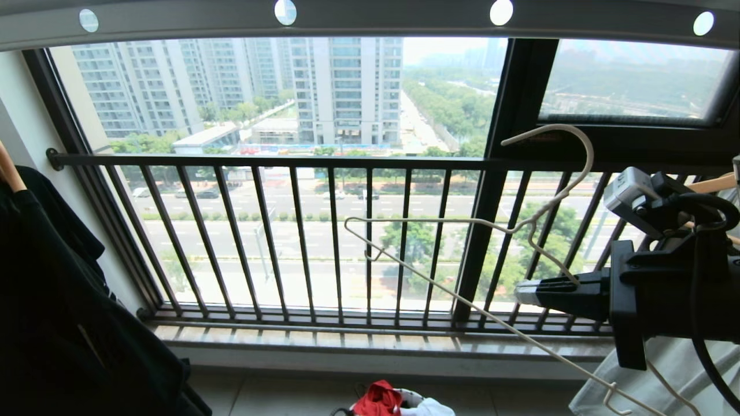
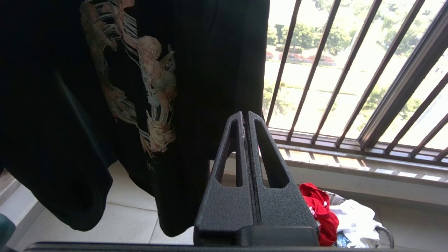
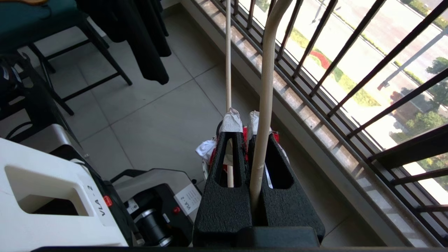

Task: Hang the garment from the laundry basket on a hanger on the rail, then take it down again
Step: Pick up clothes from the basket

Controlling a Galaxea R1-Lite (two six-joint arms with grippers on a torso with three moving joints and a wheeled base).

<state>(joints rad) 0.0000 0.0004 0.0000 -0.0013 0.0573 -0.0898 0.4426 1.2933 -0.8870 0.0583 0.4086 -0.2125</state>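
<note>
At nine o'clock in the head view a black printed T-shirt (image 1: 63,300) is seen hanging. The left gripper (image 2: 246,120), pressed together and empty, is seen only from its wrist camera, before that shirt. At six o'clock the garment (image 1: 378,398) is found bunched in the laundry basket (image 1: 413,396), under the rail (image 1: 370,20) at twelve. At three o'clock the hanger (image 1: 462,271) is pinched in the right gripper (image 1: 529,292), clear of the rail, its hook raised.
</note>
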